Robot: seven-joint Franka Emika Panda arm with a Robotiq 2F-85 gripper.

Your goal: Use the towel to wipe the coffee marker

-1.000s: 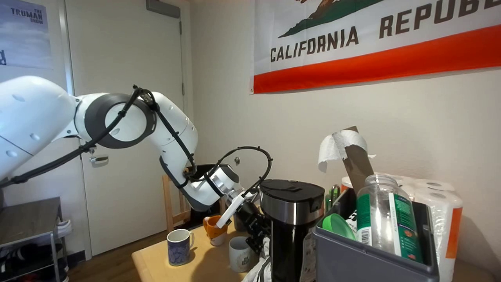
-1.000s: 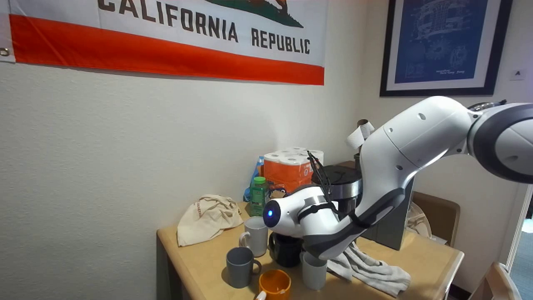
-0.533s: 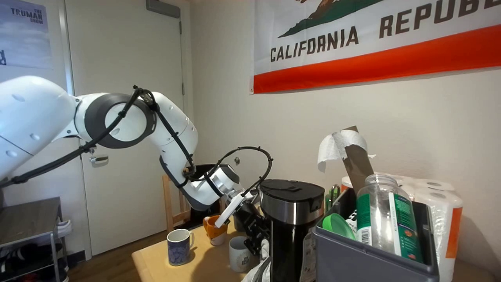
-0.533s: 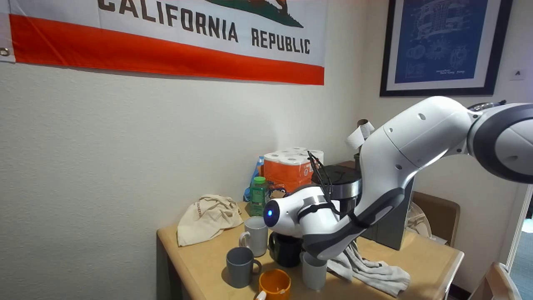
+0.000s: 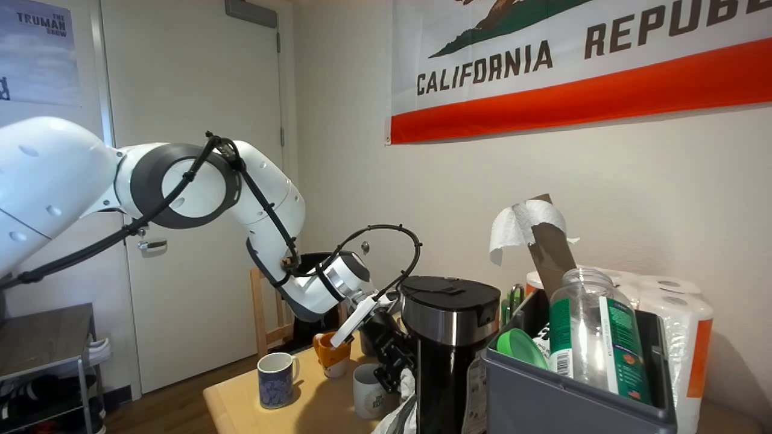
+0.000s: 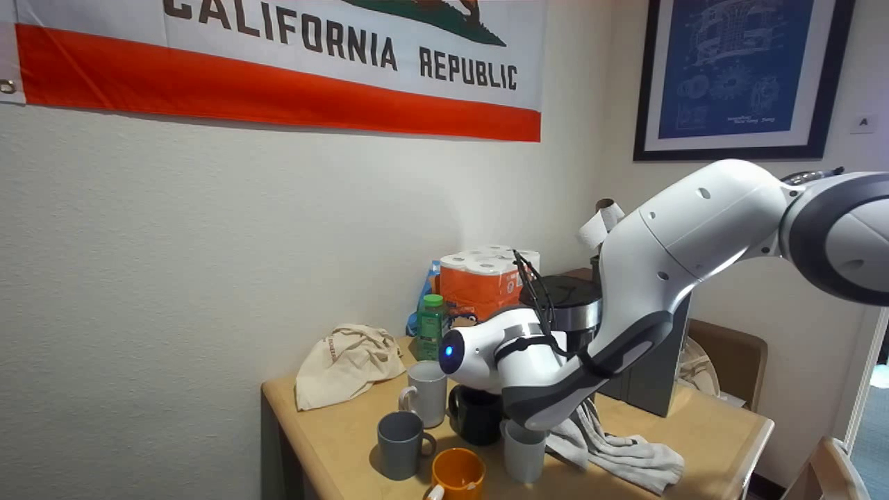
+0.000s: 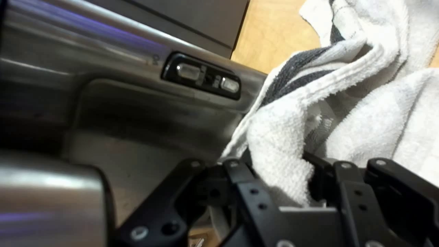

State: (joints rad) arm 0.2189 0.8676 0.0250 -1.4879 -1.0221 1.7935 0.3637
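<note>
The black and steel coffee maker (image 5: 449,325) stands on the table and also shows in an exterior view (image 6: 582,316), partly behind the arm. In the wrist view its steel front with small buttons (image 7: 202,76) fills the left side. The white towel with dark stripes (image 7: 370,103) lies bunched beside it on the right. It also shows in both exterior views (image 5: 400,418) (image 6: 618,455). My gripper (image 7: 282,164) is closed around a fold of the towel, close beside the coffee maker. It shows in an exterior view (image 5: 395,371); its fingertips are hidden by towel.
A white mug (image 5: 369,392), an orange mug (image 5: 333,355) and a blue patterned mug (image 5: 276,386) stand near the gripper. A black mug (image 6: 478,417) and grey mug (image 6: 399,444) stand under the forearm. A grey bin (image 5: 573,401) holding a jar is beside the coffee maker.
My wrist has shifted very slightly in an exterior view. The towel's top edge by the gripper has shifted slightly against the coffee maker. The mugs have not moved.
</note>
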